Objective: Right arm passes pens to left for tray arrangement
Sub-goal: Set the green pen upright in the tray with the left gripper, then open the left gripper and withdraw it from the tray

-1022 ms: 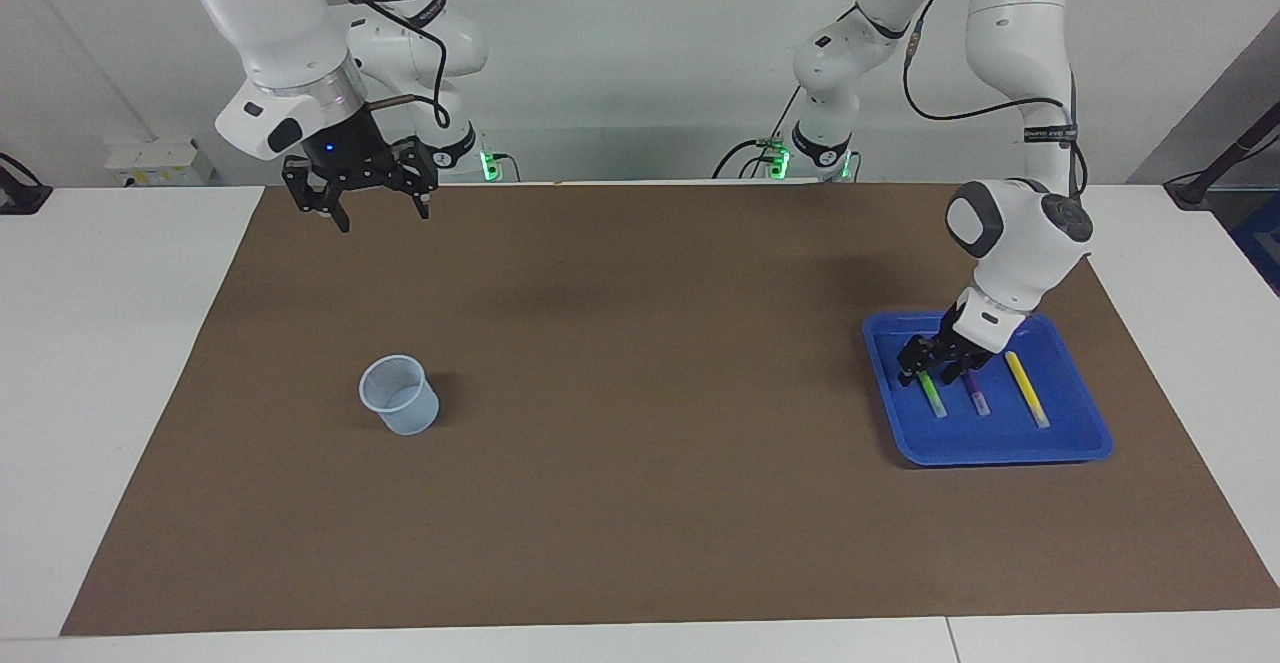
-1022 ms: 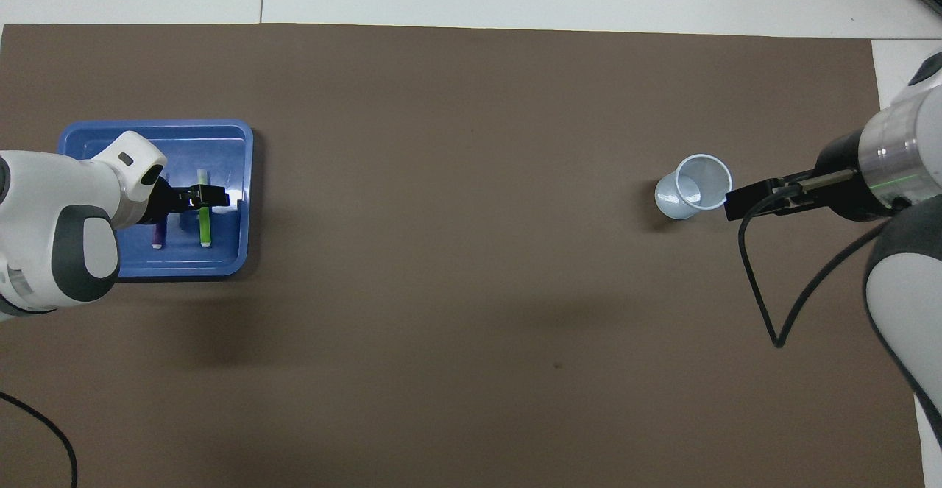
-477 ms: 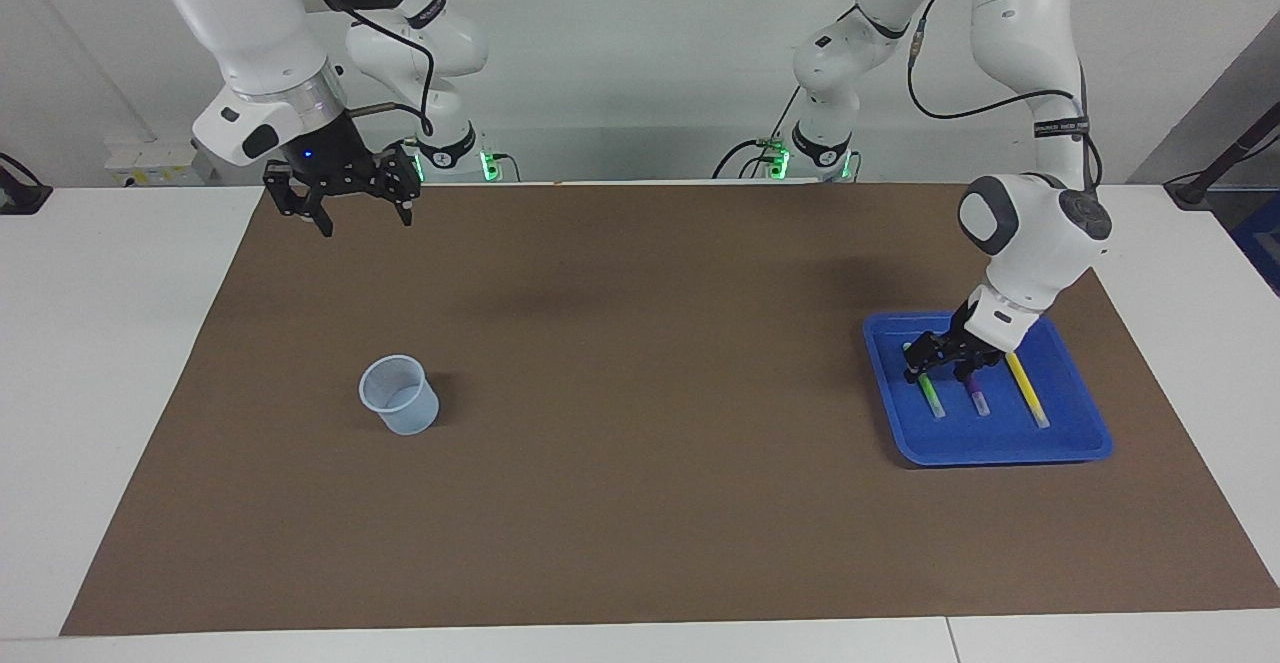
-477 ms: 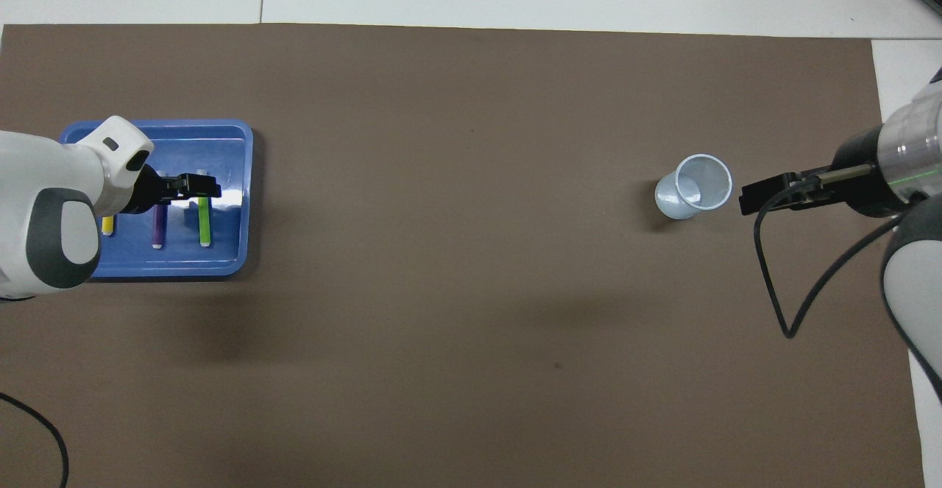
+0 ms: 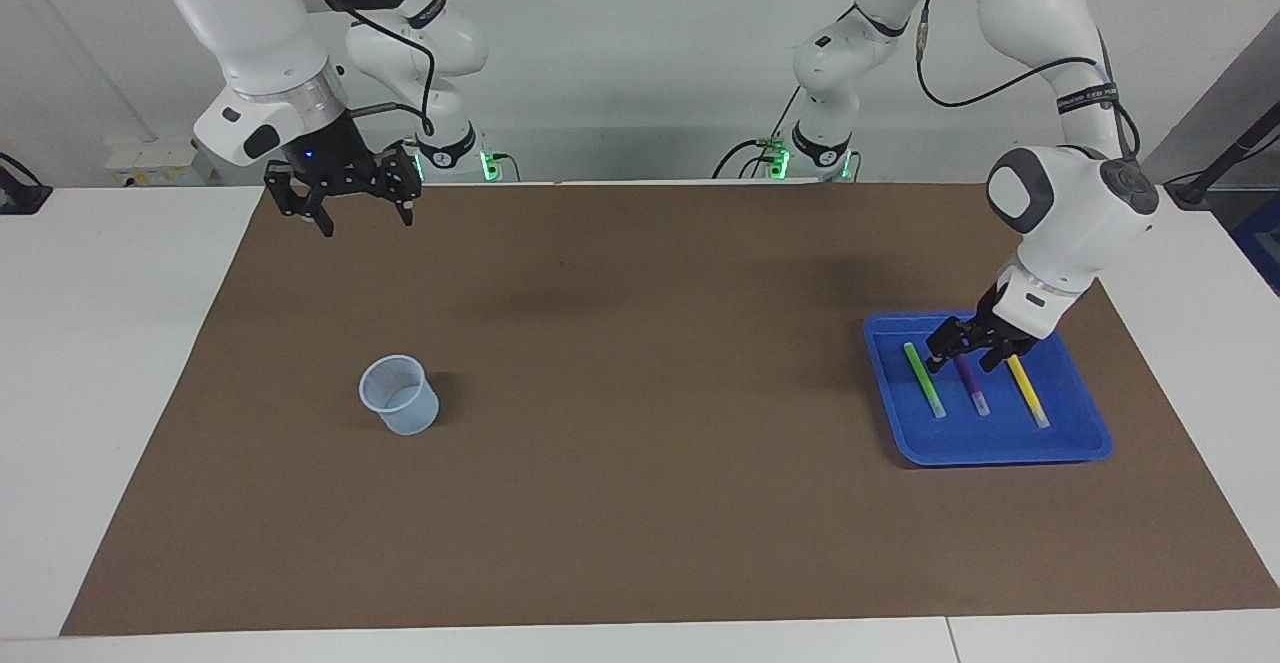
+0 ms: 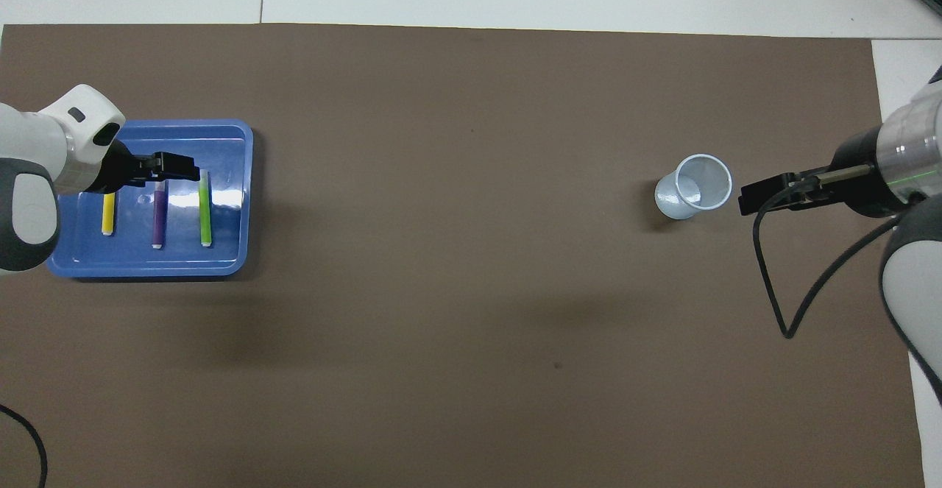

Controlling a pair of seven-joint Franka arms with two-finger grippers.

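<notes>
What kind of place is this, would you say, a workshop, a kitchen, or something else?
Most likely a robotics lab. Two white robot arms stand at a white table covered by a brown mat, and the only props are a blue tray of three pens and a small plastic cup.

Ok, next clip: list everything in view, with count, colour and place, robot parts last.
tray: one, blue, on the mat at the left arm's end
pens: three, green, purple, yellow, side by side in the tray
cup: one, pale blue, upright on the mat toward the right arm's end
mat: one, brown, covering the table
left gripper: open, empty, over the tray
right gripper: open, empty, raised over the mat's edge, waiting
</notes>
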